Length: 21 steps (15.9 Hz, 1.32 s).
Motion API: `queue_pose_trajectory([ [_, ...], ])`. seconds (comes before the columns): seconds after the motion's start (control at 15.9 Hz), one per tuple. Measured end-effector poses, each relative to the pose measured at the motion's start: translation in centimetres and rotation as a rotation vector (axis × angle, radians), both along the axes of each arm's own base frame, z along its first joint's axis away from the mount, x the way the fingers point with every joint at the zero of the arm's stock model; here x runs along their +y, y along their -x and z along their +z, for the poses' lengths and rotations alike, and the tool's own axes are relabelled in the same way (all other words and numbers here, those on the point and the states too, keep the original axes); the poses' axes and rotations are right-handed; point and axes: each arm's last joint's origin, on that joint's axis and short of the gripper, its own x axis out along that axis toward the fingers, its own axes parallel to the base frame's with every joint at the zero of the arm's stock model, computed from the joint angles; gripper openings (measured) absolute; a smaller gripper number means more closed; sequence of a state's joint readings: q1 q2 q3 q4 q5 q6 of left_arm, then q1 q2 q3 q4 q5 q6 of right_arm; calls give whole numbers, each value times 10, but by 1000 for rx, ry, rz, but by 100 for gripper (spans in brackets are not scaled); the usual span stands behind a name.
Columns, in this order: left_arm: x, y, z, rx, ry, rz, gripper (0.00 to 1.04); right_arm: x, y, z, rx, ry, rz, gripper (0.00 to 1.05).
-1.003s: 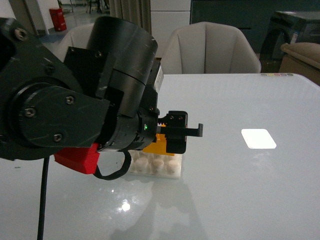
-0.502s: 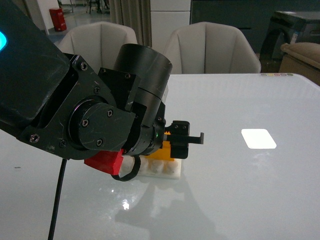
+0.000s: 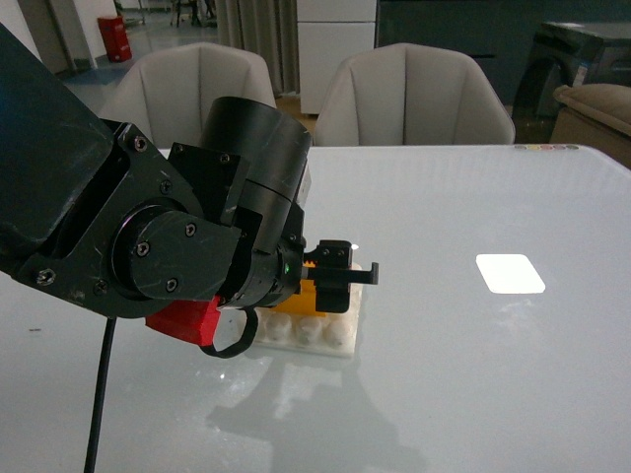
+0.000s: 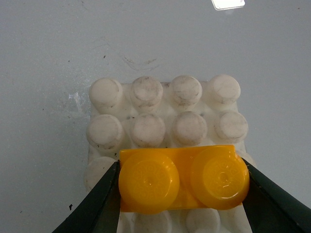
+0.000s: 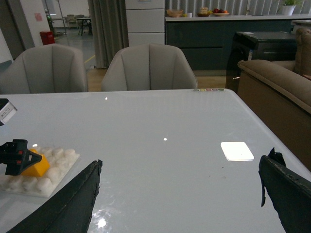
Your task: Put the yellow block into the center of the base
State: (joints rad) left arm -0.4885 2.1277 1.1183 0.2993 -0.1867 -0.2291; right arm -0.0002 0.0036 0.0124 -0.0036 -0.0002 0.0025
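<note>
My left gripper [image 4: 181, 187] is shut on the yellow block [image 4: 182, 180], its two black fingers pressing the block's short ends. The block's two round studs face the wrist camera. It sits directly over the white studded base [image 4: 165, 107], covering studs of the near rows; two full rows of studs show beyond it. In the front view the left arm hides most of the block [image 3: 301, 294], which lies low on the base [image 3: 320, 333]. From the right wrist view the block [image 5: 35, 166] and base [image 5: 53, 167] appear far off. My right gripper [image 5: 180, 194] is open, above bare table.
A flat glossy white square [image 3: 510, 273] lies on the table to the right of the base. Two pale chairs [image 3: 414, 94] stand behind the table's far edge. A brown sofa [image 5: 279, 80] is beyond the table's right side.
The left arm has shifted slightly left and lower with the yellow block, bringing it closer down onto the base. The right gripper has not visibly moved.
</note>
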Motion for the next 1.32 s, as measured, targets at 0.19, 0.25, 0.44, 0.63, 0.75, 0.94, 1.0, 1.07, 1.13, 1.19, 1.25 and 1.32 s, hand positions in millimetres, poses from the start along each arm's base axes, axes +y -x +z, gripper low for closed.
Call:
queue_pose_trajectory([
  [0.19,-3,2,-3,13,-4,-11,61,0,0,0,0,0,0,98],
  [0.25,-3,3,-5,20,-8,-12,61,0,0,0,0,0,0,98],
  [0.44,-5,2,-10,37,-18,-15,61,0,0,0,0,0,0,98],
  [0.63,-5,2,-10,40,-7,-23,76,0,0,0,0,0,0,98],
  [0.75,-8,1,-6,13,14,-36,97,0,0,0,0,0,0,98],
  [0.94,-10,1,11,-33,30,-36,98,0,0,0,0,0,0,98],
  [1.0,-10,1,24,-66,44,-31,98,0,0,0,0,0,0,98],
  [1.07,-9,2,38,-105,64,-32,98,0,0,0,0,0,0,98],
  [1.13,-8,5,53,-143,84,-32,98,0,0,0,0,0,0,98],
  [1.19,2,26,86,-242,123,-39,98,0,0,0,0,0,0,98],
  [1.25,3,28,88,-251,123,-41,98,0,0,0,0,0,0,98],
  [1.32,5,31,92,-266,128,-41,98,0,0,0,0,0,0,98],
])
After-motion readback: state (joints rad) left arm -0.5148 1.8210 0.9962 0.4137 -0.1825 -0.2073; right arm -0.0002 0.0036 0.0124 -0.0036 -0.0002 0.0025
